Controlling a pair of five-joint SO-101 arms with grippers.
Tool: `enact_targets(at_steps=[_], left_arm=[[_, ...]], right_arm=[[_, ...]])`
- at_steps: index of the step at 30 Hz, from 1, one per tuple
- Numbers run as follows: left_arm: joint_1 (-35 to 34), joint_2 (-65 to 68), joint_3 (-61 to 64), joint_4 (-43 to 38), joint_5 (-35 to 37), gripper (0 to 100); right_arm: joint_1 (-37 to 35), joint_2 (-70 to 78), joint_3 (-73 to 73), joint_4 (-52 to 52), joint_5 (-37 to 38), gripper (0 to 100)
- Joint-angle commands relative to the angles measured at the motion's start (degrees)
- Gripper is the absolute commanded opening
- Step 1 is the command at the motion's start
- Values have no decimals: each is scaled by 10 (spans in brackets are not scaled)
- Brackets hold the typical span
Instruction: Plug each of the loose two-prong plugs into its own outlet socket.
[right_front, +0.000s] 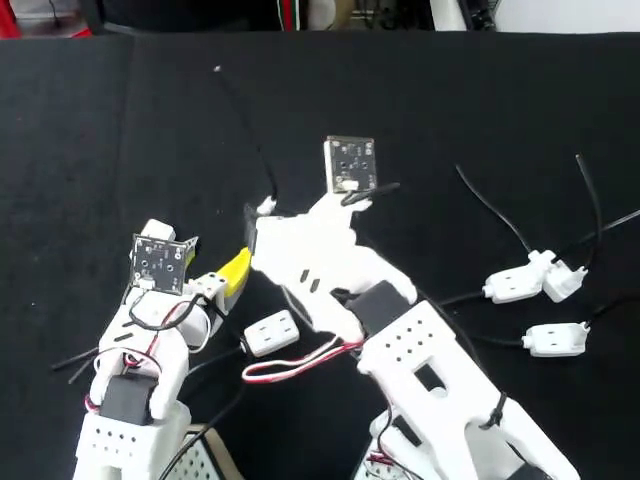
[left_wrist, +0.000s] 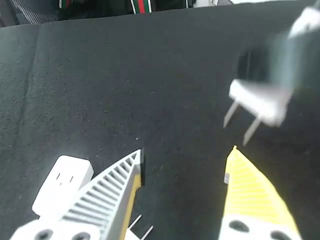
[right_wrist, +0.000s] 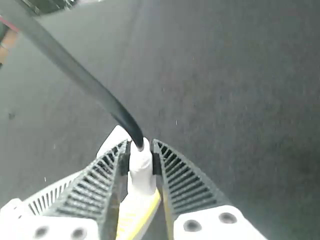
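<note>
Plug (right_wrist: 141, 176) clamped in right tool (right_wrist: 141, 147), cord (right_wrist: 75, 70) trailing away

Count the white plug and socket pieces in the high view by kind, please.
Outlet socket with visible slots: 1
Plug in the right gripper: 1
Cord-end pieces on the right, kind unclear: 3
Socket by the left gripper: 1
Total: 6

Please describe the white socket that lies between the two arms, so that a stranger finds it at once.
On the black table, look between the left arm and the right arm, near their bases. The white socket lies there alone, slots facing up; most other white pieces cluster at the table's right side.
</note>
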Motion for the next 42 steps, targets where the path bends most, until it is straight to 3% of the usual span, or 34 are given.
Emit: enact_targets(at_steps=[1,22,25,30,35,42], left_arm=[[0,-5,-40,-17,66,266],[-26,-5,-44,-13,75,266],[-26,-5,-49,19,67,266],[-38,-5,-66,120,-25,266],[-140,-5,-97,190,-60,266],[-348,-5,-47,194,-58,269]], right_arm=[[-60,-12,0,14,40,11],[-69,-12,-28,92,67,11],[-55,-12,-30,90,68,11],[-2,-2,-80,159,104,11],[-3,56,-115,237,134,11],[-1,84,-100,292,170,11]])
